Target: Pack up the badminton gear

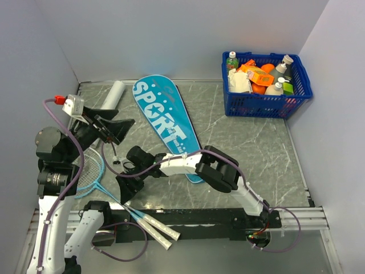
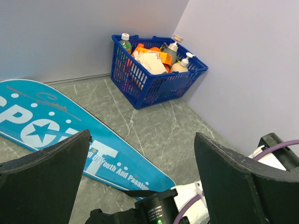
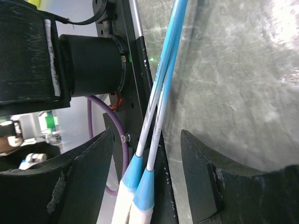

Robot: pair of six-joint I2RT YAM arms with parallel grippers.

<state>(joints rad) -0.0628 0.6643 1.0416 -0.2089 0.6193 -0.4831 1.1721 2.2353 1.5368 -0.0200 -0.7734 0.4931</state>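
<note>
- You have a grey marbled table [image 1: 239,142] boxed in by pale lilac walls [image 1: 171,34].
- Your left gripper [image 1: 111,128] hangs raised over the table's left side. Its jaws are spread wide with nothing between them.
- Behind that gripper, a white tube [image 1: 112,94] lies near the back wall.
- The two rackets [image 1: 114,197] lie side by side. Their heads are under your left arm, and their white handles point at the near edge.
- Your right gripper [image 1: 126,185] reaches across to the left, low over the rackets. The wrist view shows both blue shafts [image 3: 161,79] running between its parted fingers [image 3: 93,158], with neither finger on them.
- The teal bag [image 1: 165,123] lies flat just beyond the right gripper, slanting towards the back wall.
- A blue basket [image 1: 256,105] stands in the far right corner, well apart from both grippers.
</note>
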